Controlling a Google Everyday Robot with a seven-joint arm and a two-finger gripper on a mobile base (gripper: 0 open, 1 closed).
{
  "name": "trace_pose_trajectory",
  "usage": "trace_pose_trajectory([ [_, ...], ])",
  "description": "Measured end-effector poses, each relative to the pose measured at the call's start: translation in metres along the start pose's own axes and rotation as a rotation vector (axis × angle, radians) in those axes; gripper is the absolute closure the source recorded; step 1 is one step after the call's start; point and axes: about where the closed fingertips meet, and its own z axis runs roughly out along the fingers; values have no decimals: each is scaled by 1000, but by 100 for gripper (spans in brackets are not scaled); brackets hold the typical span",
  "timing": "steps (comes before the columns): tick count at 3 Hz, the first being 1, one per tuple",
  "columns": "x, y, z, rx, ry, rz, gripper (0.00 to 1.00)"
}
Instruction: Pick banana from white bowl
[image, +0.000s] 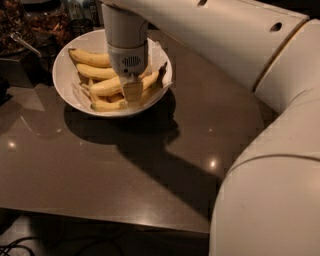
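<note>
The white bowl (64, 82) stands at the back left of the dark table and holds several yellow bananas. The banana (106, 87), the longest one, lies across the bowl's middle with its dark stem tip (163, 67) pointing up over the right rim. My gripper (132, 98) reaches straight down into the bowl and sits right on the middle of this banana, hiding part of it. Shorter bananas (93, 59) lie behind it at the bowl's far side, and another lies under it at the front.
Dark containers of food (22, 27) stand behind the bowl at the back left. My white arm (260, 100) fills the right side of the view. The brown table (100, 170) has its front edge near the bottom of the view.
</note>
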Motion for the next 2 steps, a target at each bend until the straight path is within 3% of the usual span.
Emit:
trace_pose_trajectory([
  [1,1,1,7,-9,-2,-2,58],
  [2,4,2,15,-17,-8,-1,76],
])
